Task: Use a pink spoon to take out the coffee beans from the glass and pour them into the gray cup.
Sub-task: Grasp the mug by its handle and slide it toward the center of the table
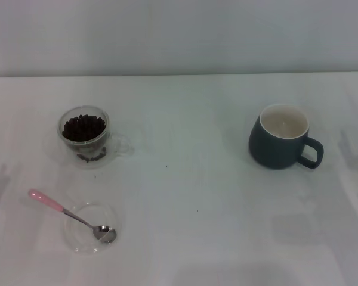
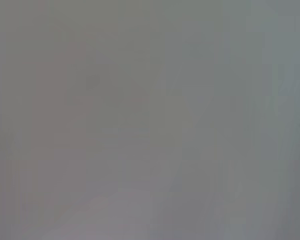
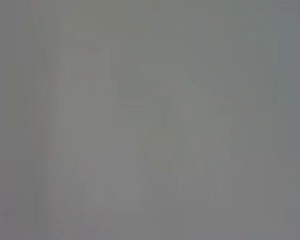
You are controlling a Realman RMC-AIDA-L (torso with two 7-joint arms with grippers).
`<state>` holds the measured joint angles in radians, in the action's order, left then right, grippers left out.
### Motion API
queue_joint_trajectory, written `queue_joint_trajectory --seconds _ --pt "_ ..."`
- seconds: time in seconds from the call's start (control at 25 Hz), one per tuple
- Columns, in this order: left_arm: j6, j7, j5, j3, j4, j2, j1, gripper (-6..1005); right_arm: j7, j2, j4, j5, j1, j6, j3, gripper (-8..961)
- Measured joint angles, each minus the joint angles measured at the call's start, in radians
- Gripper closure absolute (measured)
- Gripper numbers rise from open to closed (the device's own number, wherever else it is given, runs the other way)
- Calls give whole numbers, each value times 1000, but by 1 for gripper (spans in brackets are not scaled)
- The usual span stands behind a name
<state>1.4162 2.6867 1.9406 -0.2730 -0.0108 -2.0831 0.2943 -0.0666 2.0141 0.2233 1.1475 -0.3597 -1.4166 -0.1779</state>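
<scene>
Nothing is done yet: the pink spoon (image 1: 64, 210) lies untouched in a shallow dish (image 1: 89, 229) near left, the coffee beans (image 1: 83, 127) fill the glass (image 1: 86, 138), and the gray cup (image 1: 281, 145) looks empty. Neither gripper is in view, so their state cannot be told.

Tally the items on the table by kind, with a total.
Mugs: 1, the gray cup, no beans visible inside.
Clear glass vessels: 2, the glass holding the coffee beans, and a shallow glass dish.
Spoons: 1, the pink spoon, bowl resting in the dish.
Total: 4
</scene>
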Motion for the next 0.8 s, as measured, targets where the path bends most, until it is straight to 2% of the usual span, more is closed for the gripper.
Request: queue_joint_trajectory --seconds 0.36,0.64,0.8 --pt "-5 9 -16 -9 21 0 -8 109 1 -2 77 4 33 -1 0 158" --pt "9 10 -24 -11 29 0 -7 110 13 -3 154 13 49 -1 -47 158" --pt "10 7 -24 -11 29 0 -9 110 66 -3 208 13 86 -19 -69 159"
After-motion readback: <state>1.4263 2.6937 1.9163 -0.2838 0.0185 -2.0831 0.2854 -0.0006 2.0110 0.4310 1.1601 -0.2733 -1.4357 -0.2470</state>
